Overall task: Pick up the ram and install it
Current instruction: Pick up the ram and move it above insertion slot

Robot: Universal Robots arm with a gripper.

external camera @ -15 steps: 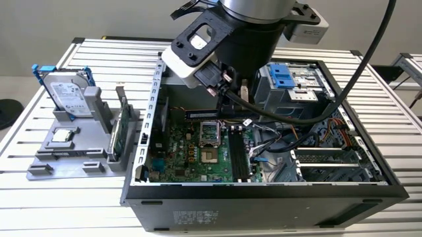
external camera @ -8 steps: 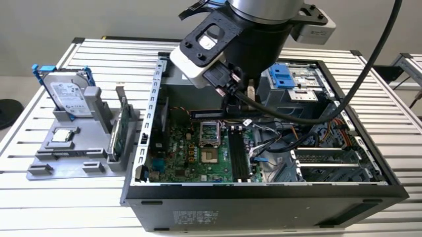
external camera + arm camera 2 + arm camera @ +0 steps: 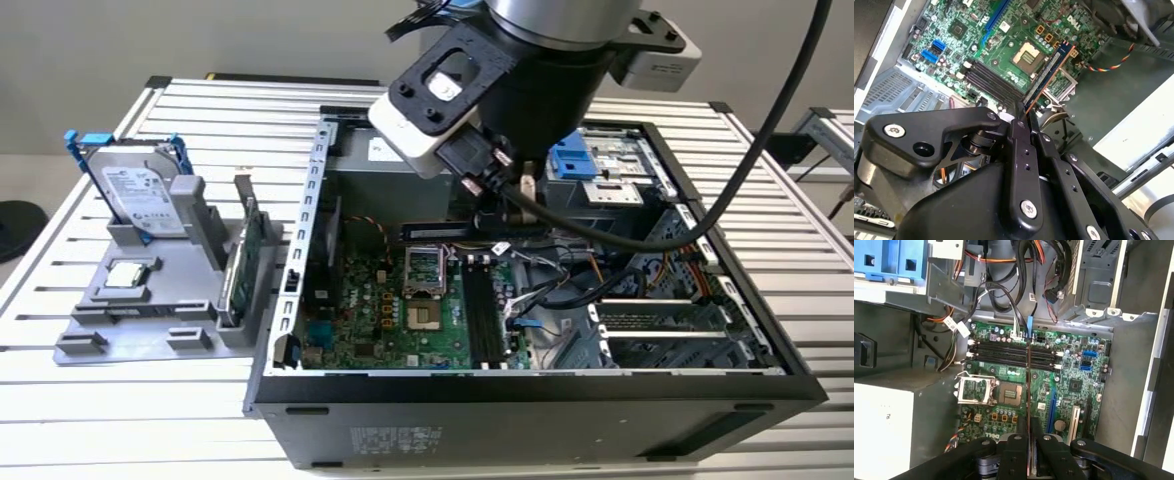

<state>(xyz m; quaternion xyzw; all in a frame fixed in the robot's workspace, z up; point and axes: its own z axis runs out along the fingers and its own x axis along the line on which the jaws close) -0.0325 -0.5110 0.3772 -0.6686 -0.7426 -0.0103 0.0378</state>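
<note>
A white slatted counter lies under soft, even light. Behind the counter spreads a plain grey-beige backdrop. Off the counter's edge, at the exterior view's left, sits a dark round base.

Open computer case on slatted table, hard drive in grey holder

The arm is formed as a silver-grey cylinder, to which a black wrist housing is joined. A white block with a black face plate is mounted on one side, and a pale grey box on the other. A thick black cable is attached. The pincer is built of matt black links fastened with silver screws; its narrow fingers are drilled with small holes.
</note>
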